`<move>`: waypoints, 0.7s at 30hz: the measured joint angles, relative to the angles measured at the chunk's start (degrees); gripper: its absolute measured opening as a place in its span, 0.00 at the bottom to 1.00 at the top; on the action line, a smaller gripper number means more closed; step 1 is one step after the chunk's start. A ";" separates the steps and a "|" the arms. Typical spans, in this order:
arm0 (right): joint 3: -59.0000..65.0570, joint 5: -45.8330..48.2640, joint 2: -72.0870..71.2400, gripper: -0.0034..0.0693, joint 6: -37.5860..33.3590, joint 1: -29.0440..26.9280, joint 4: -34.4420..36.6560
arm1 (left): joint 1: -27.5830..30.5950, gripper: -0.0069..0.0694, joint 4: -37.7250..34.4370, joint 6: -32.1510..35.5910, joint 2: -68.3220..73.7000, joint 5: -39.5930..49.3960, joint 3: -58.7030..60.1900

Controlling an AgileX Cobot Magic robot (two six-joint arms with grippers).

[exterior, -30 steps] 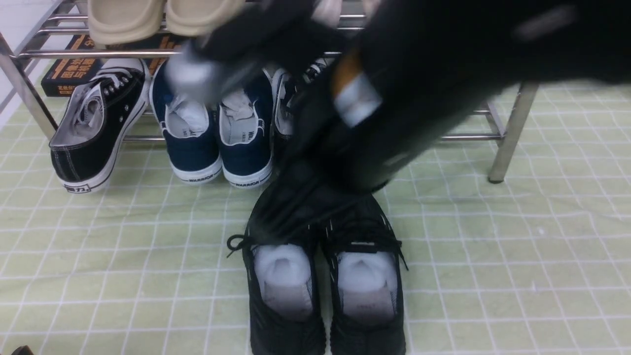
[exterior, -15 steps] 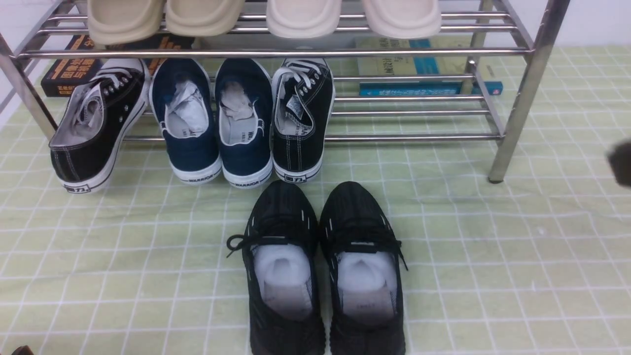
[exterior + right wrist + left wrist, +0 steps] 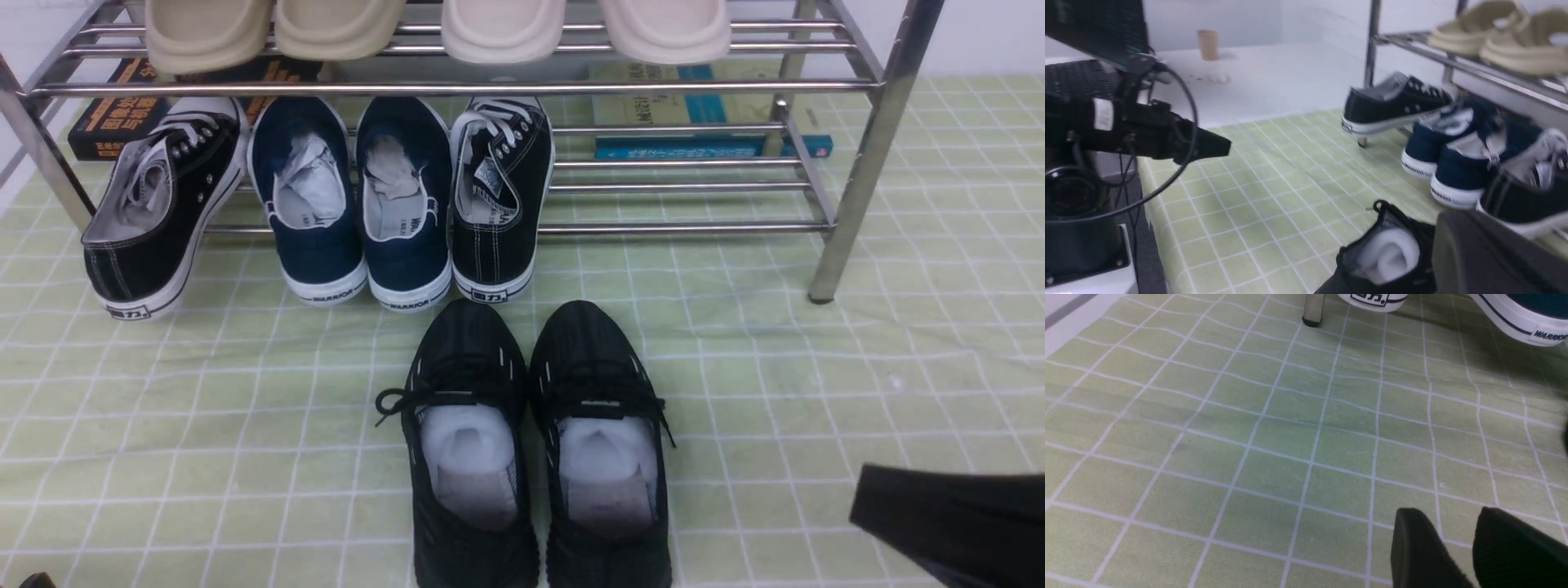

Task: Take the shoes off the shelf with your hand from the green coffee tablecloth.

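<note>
You are seeing the shoes (image 3: 539, 445) sitting side by side at lower centre on the green coffee tablecloth (image 3: 816, 384), just clear of the shelf (image 3: 853, 196); open cloth is lying to both sides. The right gripper (image 3: 955, 523) is intruding at lower right, jaw state unclear. The left gripper (image 3: 1457, 547) is hovering slightly parted, holding nothing.

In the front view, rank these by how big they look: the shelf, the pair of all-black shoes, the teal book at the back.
1. The shelf, which spans nearly the full width.
2. The shoes. They sit nearest the camera, so they look bigger than they are.
3. The teal book, a thin strip behind the rails and partly hidden.
</note>
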 joint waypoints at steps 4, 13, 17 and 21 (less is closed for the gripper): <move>0.04 -2.31 0.00 0.04 2.70 0.00 -9.25 | 0.00 0.41 0.00 0.00 0.00 0.00 0.00; 0.04 -9.75 0.00 0.05 6.09 0.00 -19.88 | 0.00 0.41 0.00 0.00 0.00 0.00 0.00; 0.04 -13.86 0.00 0.05 8.63 0.67 -21.34 | 0.00 0.41 0.00 0.00 0.00 0.00 0.00; 0.04 -12.79 0.00 0.06 11.50 4.73 -21.16 | 0.00 0.41 0.00 0.00 0.00 0.00 0.00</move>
